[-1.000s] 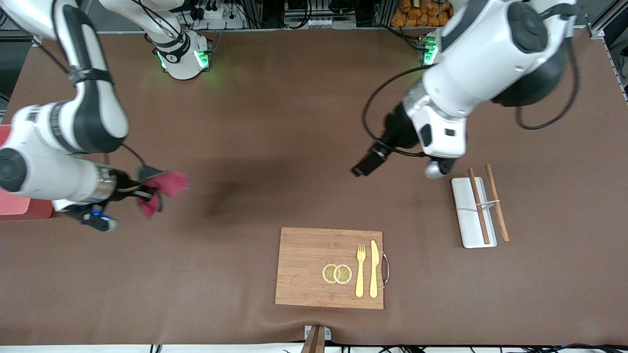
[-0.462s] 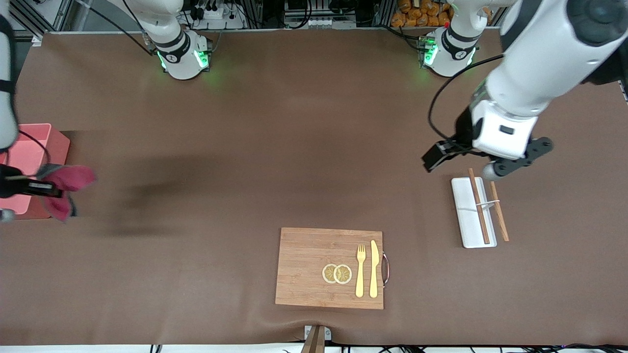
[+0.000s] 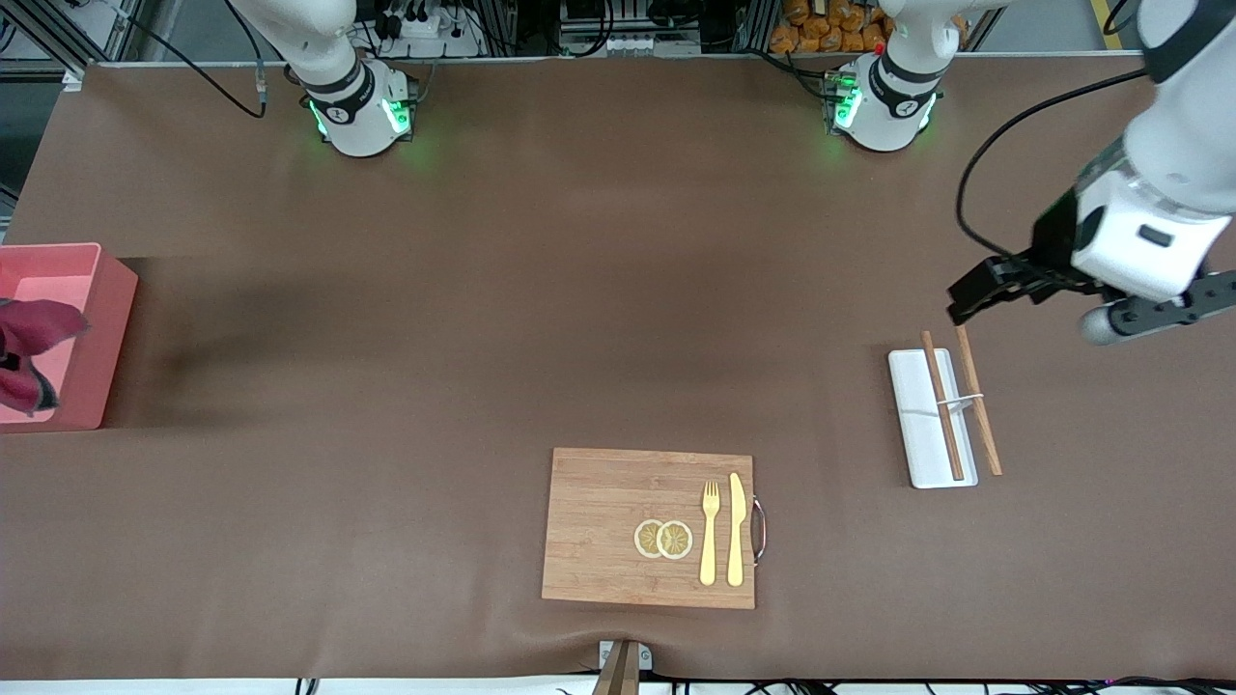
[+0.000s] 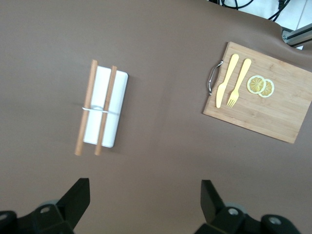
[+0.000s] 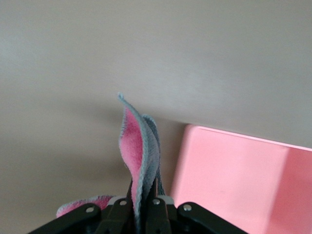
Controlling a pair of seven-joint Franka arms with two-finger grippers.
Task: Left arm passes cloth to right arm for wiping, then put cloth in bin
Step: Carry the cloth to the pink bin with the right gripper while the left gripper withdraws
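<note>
My right gripper (image 5: 141,207) is clamped on the cloth (image 3: 24,352), which hangs beside the bin (image 3: 97,328) at my right arm's end of the table. My left gripper (image 4: 146,195) is open, over bare table just beside the white tray (image 3: 917,425) with chopsticks (image 3: 941,405) across it. Wooden board (image 3: 599,526) lies nearer the front camera, carrying fork (image 3: 710,531), knife (image 3: 736,529) and lemon slices (image 3: 663,539).
</note>
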